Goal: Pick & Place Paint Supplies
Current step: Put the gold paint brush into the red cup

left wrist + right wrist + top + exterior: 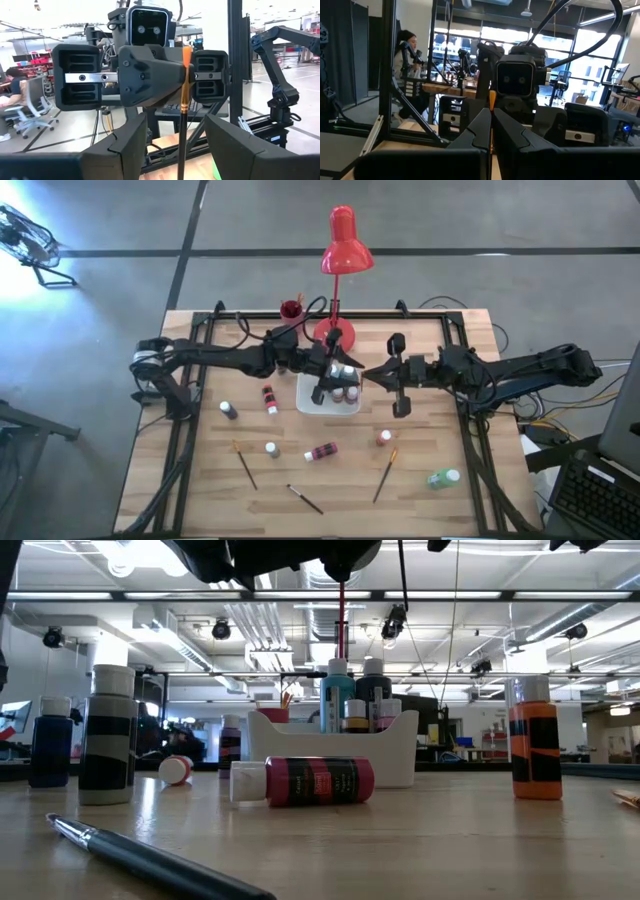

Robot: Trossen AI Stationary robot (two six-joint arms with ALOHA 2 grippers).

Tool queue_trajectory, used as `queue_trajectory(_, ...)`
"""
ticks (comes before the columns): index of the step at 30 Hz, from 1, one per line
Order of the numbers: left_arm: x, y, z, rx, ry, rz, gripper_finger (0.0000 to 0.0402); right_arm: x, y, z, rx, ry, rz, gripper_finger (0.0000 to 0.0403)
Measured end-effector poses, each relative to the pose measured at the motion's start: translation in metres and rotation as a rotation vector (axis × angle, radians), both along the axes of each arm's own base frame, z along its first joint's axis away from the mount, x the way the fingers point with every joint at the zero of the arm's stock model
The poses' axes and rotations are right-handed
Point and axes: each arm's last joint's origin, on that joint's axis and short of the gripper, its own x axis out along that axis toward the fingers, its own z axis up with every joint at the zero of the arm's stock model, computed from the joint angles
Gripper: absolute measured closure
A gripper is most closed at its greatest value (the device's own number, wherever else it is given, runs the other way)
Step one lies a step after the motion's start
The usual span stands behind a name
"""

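Both grippers meet nose to nose above the white tray. My right gripper is shut on a thin brush with a black handle and an orange end section. My left gripper is open, with one finger on either side of the handle and apart from it. Several paint bottles stand in the tray. Others stand or lie on the table, among them a red one on its side. Loose brushes lie flat near the front. My right gripper pinches the brush between its two fingers, on the orange section near one end. The fingers come level from the table's right and lie across the brush. The brush is lifted clear over the tray, its black handle running down between my left gripper's fingers.
A red desk lamp stands behind the tray, with a red cup beside it. A green bottle lies near the front right. An orange bottle and dark bottles stand around the tray. A black frame rail borders the table.
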Motion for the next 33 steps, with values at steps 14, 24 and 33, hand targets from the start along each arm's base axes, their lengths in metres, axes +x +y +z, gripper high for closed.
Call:
queue_trajectory(14, 0.0010, -0.0042, 0.0054, 0.009, -0.021, -0.010, 0.0213, 0.0000, -0.0003, 0.0005, -0.013, -0.007, -0.009, 0.0394)
queue_trajectory(24, 0.0018, -0.0046, 0.0057, 0.019, -0.012, -0.008, 0.0262, 0.0000, -0.0006, 0.0008, -0.020, -0.009, -0.013, 0.0394)
queue_trajectory(33, 0.0018, -0.0045, 0.0056, 0.019, -0.012, -0.006, 0.0264, -0.0001, -0.0006, 0.0009, -0.020, -0.011, -0.013, 0.0394)
